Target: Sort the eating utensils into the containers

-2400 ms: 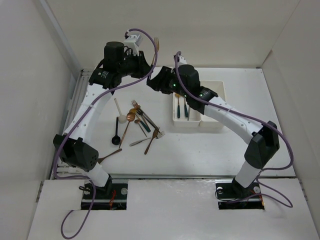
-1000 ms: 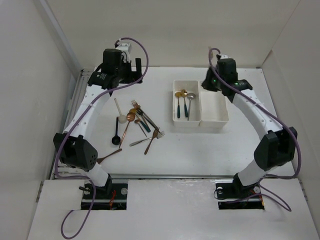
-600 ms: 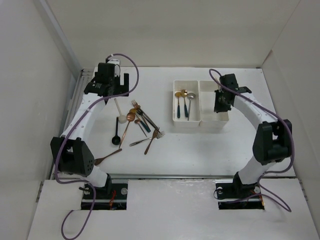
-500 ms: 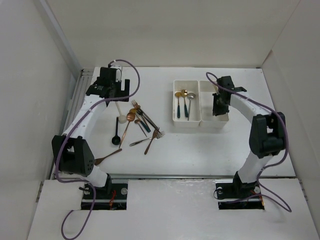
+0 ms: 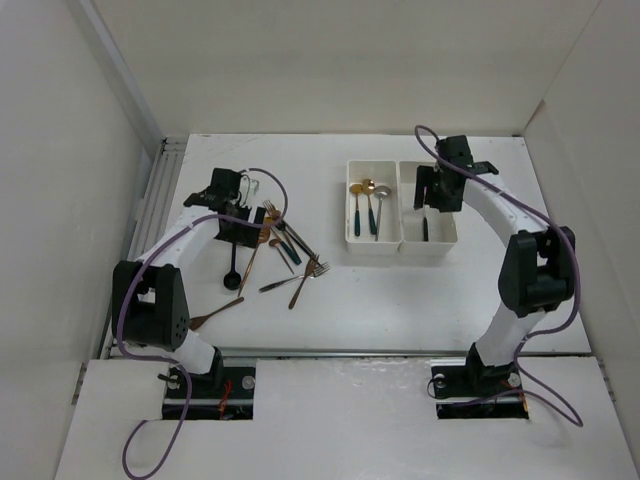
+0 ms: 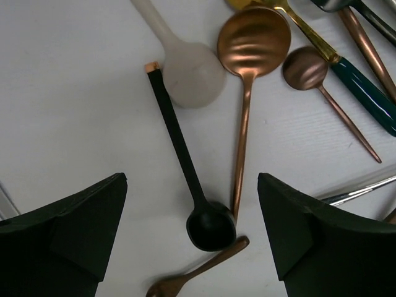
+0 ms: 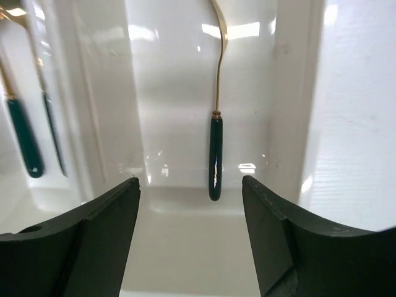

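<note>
My left gripper (image 5: 238, 236) hangs open low over the loose eating utensils (image 5: 285, 248). Its two fingers flank a black spoon (image 6: 210, 226), which lies flat and is not touched. Beside it lie a white spoon (image 6: 193, 75), a copper spoon (image 6: 253, 41) and a brown metal spoon (image 6: 199, 268). The containers are two joined white bins. The left bin (image 5: 351, 236) holds three spoons (image 5: 368, 205). My right gripper (image 7: 189, 182) is open above the right bin (image 5: 452, 236), where a gold fork with a dark green handle (image 7: 215, 162) lies free on the floor.
More forks and a small brown spoon (image 6: 304, 67) cross each other just right of the left gripper. A metal rail (image 5: 160, 200) runs along the table's left edge. White walls enclose the table on three sides.
The right gripper came down over the right bin, opened and let the fork go. The left arm swung down from the back of the table to the black spoon, its jaws opening wide.
</note>
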